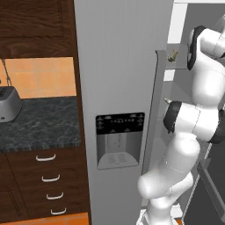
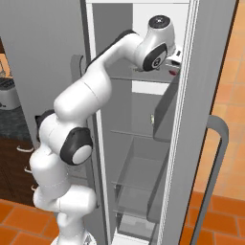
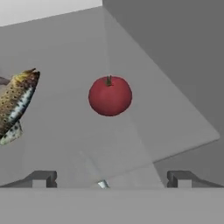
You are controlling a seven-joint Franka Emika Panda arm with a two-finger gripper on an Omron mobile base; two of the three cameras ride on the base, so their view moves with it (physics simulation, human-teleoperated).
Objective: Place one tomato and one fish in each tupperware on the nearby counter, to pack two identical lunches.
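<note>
A red tomato [image 3: 110, 96] with a small stem sits on a glass fridge shelf [image 3: 175, 127], straight ahead of my gripper [image 3: 113, 179]. A speckled brown fish [image 3: 16, 103] lies to its left, partly cut off by the picture's edge. The gripper is open, its two fingertips [image 3: 43, 178] spread wide and short of the tomato, with nothing between them. From the right base view, my hand [image 2: 174, 57] reaches into the top of the open fridge. The dark speckled counter [image 1: 41, 123] lies left of the fridge. The tupperware is out of view.
The closed fridge door with its dispenser [image 1: 118, 140] stands between the arm and the counter. A silver toaster [image 1: 8, 104] sits on the counter, over drawers [image 1: 48, 178]. The open right door [image 2: 213, 124] and lower glass shelves [image 2: 139, 174] flank the arm.
</note>
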